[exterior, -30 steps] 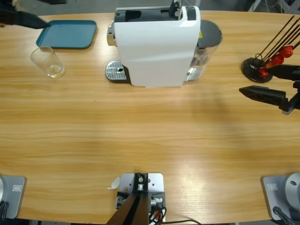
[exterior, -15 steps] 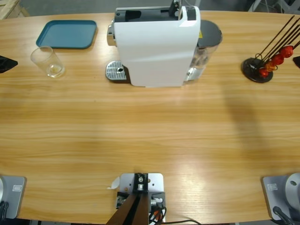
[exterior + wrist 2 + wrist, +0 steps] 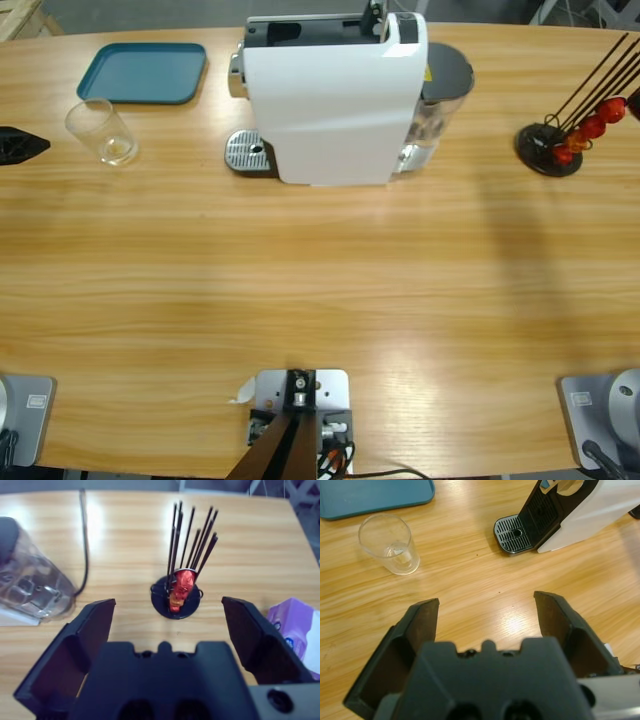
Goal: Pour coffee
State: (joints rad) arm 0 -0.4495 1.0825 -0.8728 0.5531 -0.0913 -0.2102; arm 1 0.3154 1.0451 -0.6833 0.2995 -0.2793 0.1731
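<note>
No brewed coffee shows in any view. A clear empty glass (image 3: pixel 101 132) stands left of the white coffee machine (image 3: pixel 335 95), whose metal drip tray (image 3: pixel 248 152) faces the glass. My left gripper (image 3: pixel 22 145) pokes in at the left edge, a short way from the glass. In the left wrist view its jaws stand wide open around bare table (image 3: pixel 487 605), with the glass (image 3: pixel 390 545) ahead on the left and the drip tray (image 3: pixel 512 527) ahead on the right. My right gripper (image 3: pixel 167 605) is open and empty, facing a black wire holder with red coffee capsules.
A teal tray (image 3: pixel 143 72) lies behind the glass. The machine's clear water tank (image 3: pixel 440 95) is on its right side. The capsule holder (image 3: pixel 555 148) stands at the far right. A purple tissue pack (image 3: pixel 295 625) lies past it near the table edge.
The left gripper dropped from beside the teal tray to the left edge level with the glass. The right gripper, a second ago over the table by the capsule holder, has withdrawn past the right edge.
</note>
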